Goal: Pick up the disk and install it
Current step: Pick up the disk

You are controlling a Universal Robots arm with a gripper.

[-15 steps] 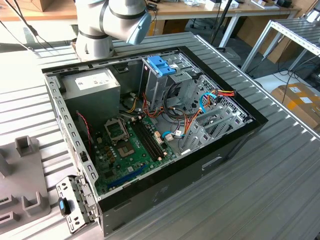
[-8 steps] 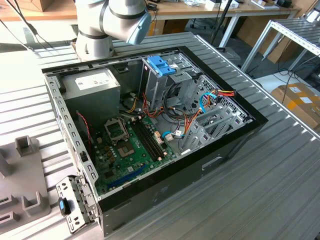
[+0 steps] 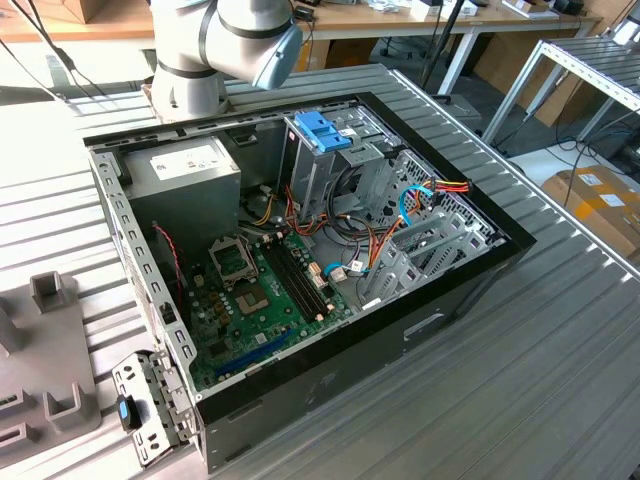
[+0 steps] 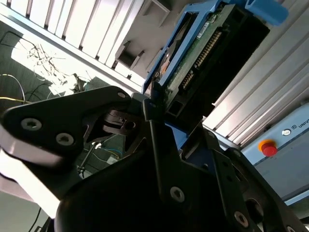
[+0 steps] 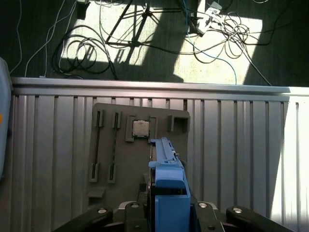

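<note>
My gripper [image 4: 166, 113] is clamped on one end of the disk [image 4: 203, 53]; its long axis runs straight out from me — blue rails either side; in the first wrist view the grey tray [image 5: 116, 145] lies beyond it.

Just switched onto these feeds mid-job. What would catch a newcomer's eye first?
In the first wrist view the disk, with its blue side rails, is clamped in the gripper over a grey tray that carries a square chip. In the exterior view an open computer case lies in the middle of the ribbed table, its green motherboard exposed.
</note>
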